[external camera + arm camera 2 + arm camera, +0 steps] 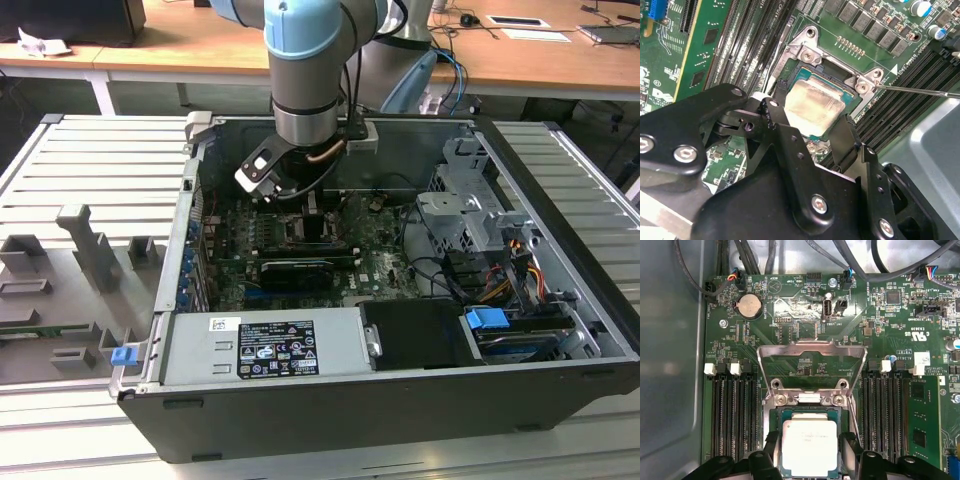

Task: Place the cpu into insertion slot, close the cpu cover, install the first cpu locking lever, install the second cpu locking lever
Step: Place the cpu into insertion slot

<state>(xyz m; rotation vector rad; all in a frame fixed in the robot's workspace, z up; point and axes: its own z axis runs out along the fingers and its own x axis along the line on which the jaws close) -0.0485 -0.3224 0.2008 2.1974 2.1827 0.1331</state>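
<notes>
Reaching down into the open computer case, my arm holds the gripper low over the motherboard, because the socket lies flat on the board and can only be met from straight above. Beyond my fingertips the cpu cover stands hinged open. It has to, or its frame would bar the way into the insertion slot directly beneath me. Off to one side of the gripper a thin locking lever lies swung clear of its catch, which is what lets the cover stand free.

Between my fingers sits the cpu. I am pinching it by two opposite edges, jaws drawn in against its sides rather than onto the metal top, so the chip stays level and its underside meets nothing but the slot. It lies squarely within the slot's silver rim — whether fully seated or just above the contacts, I cannot tell. I judge the placing step to be in hand — the cover and levers are not yet closed.
</notes>
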